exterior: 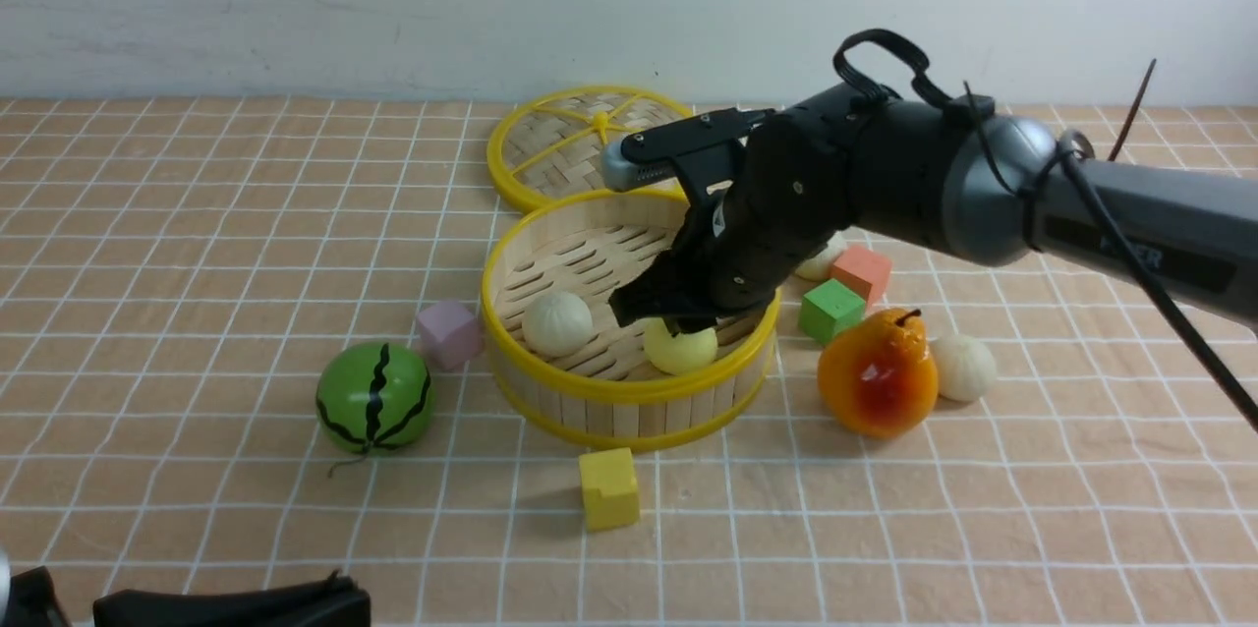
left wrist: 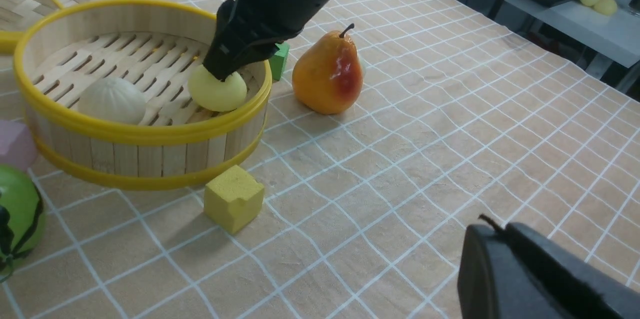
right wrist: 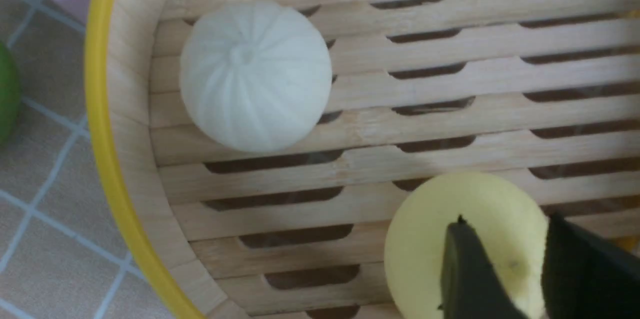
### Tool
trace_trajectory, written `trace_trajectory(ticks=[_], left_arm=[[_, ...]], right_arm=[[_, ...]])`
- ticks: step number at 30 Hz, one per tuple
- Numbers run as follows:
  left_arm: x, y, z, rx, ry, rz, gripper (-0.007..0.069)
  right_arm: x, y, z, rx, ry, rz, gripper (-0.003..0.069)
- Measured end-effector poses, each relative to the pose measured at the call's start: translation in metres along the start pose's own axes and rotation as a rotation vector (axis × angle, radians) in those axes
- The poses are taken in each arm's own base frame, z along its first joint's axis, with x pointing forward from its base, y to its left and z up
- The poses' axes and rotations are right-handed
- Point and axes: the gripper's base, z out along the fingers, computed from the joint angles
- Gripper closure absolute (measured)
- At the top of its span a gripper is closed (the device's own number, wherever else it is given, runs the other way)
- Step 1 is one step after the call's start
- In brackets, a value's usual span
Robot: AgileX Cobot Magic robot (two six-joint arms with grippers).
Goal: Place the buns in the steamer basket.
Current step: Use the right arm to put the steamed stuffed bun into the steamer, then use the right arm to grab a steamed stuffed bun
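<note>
— Where is the right gripper [exterior: 673,317]?
— Inside the steamer basket [exterior: 629,389], tips on top of the yellow bun [exterior: 683,350], which sits on the slats against the near wall. Its fingers [right wrist: 470,274] stand parted, pinching nothing.
— The others?
— A white bun [exterior: 557,322] lies on the basket floor toward its left wall. A third bun [exterior: 963,367] rests on the table [exterior: 197,244] just beside the pear [exterior: 875,376], on its right-edge side; a fourth bun [exterior: 821,263], half hidden by the arm, is beside the orange cube [exterior: 863,271].
— And the left gripper [exterior: 334,596]?
— Raised at the near edge, fingers pressed together.
</note>
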Motion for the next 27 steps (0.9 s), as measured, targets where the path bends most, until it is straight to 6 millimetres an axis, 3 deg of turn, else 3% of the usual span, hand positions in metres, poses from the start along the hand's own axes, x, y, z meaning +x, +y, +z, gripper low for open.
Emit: trace_trajectory(ticks=[3, 5, 9, 10, 11, 12, 13, 15, 18, 22, 27], left_arm=[[0.0, 0.0, 0.0, 0.0, 0.0, 0.0, 0.0603], [0.0, 0.0, 0.0, 0.0, 0.0, 0.0, 0.0599], [0.0, 0.0, 0.0, 0.0, 0.0, 0.0, 0.0592], [0.0, 0.0, 0.0, 0.0, 0.0, 0.0, 0.0592], [0.0, 0.0, 0.0, 0.0, -0.001, 0.0, 0.0589], [0.0, 0.0, 0.0, 0.001, -0.003, 0.0, 0.0588], [0.0, 0.0, 0.0, 0.001, -0.003, 0.0, 0.0588], [0.0, 0.0, 0.0, 0.002, -0.005, 0.0, 0.0587], [0.0, 0.0, 0.0, 0.002, -0.005, 0.0, 0.0586], [0.0, 0.0, 0.0, 0.002, -0.005, 0.0, 0.0586], [-0.001, 0.0, 0.0, 0.0, -0.006, 0.009, 0.0585]], right_arm=[[-0.004, 0.0, -0.015, -0.001, -0.007, 0.0, 0.0241], [-0.007, 0.0, -0.033, 0.009, -0.009, -0.012, 0.0201], [-0.01, -0.02, -0.091, 0.136, 0.023, -0.065, 0.0211], [-0.009, -0.023, -0.093, 0.148, 0.03, -0.059, 0.0219], [-0.001, -0.046, -0.107, 0.23, 0.091, -0.008, 0.0258], [0.008, -0.064, -0.108, 0.271, 0.146, 0.042, 0.0291], [0.01, -0.066, -0.108, 0.276, 0.158, 0.048, 0.0297], [0.036, -0.099, -0.098, 0.316, 0.296, 0.143, 0.036], [0.054, -0.118, -0.085, 0.286, 0.338, 0.239, 0.0403], [0.055, -0.144, -0.083, 0.243, 0.241, 0.35, 0.0409], [0.051, -0.155, -0.079, 0.167, 0.163, 0.387, 0.0409]])
